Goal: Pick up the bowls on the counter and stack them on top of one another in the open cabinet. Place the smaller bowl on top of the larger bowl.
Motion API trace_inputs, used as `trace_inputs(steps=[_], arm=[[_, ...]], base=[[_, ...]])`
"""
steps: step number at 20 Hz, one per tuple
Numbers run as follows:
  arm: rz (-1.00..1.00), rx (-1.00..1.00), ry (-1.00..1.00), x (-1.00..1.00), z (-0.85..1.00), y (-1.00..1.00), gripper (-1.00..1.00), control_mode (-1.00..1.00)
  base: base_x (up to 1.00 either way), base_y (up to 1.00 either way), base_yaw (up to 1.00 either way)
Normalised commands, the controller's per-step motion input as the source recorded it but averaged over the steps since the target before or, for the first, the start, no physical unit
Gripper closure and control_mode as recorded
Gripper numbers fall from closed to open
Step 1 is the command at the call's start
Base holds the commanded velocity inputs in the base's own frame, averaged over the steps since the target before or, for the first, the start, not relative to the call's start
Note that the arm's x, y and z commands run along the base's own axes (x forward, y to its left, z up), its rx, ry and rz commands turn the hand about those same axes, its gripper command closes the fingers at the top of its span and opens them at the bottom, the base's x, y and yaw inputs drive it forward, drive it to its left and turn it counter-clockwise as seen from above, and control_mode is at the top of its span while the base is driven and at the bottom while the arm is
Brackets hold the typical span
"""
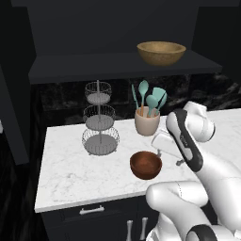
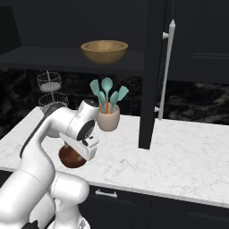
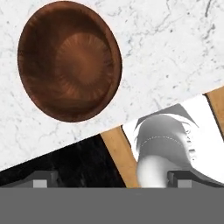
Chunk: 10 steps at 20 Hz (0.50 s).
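Simulated kitchen scene, with positions given relative to the beige utensil cup holding teal utensils, which stands toward the back of the white marble counter. The larger bowl, wide and light tan, sits upright on the shelf board of the open cabinet, above the cup and slightly to its right in the left base view; in the right base view it appears above the cup and a little to its left. The smaller bowl, glossy and dark reddish-brown, rests upright on the counter in front of the cup, nearer the front edge, and apart from it. A three-tier wire basket stand stands on the counter to the left of the cup. The gripper hangs over the counter beside the smaller bowl, between that bowl and the counter's front edge; its two dark fingertips stand spread as wide as they go, with nothing between them. In the hand view the smaller bowl lies ahead of the fingertips, untouched, its ribbed interior facing the camera. In the right base view the arm's wrist partly covers this bowl.
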Motion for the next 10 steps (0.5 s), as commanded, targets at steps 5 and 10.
trace_inputs(steps=[5,10], arm=[[0.08,0.00,0.01,0.33,-0.33,-0.08,-1.00,-1.00],[0.06,0.00,0.00,0.29,-0.40,0.00,-1.00,-1.00]], base=[[0.00,0.00,0.00],[0.00,0.00,0.00]])
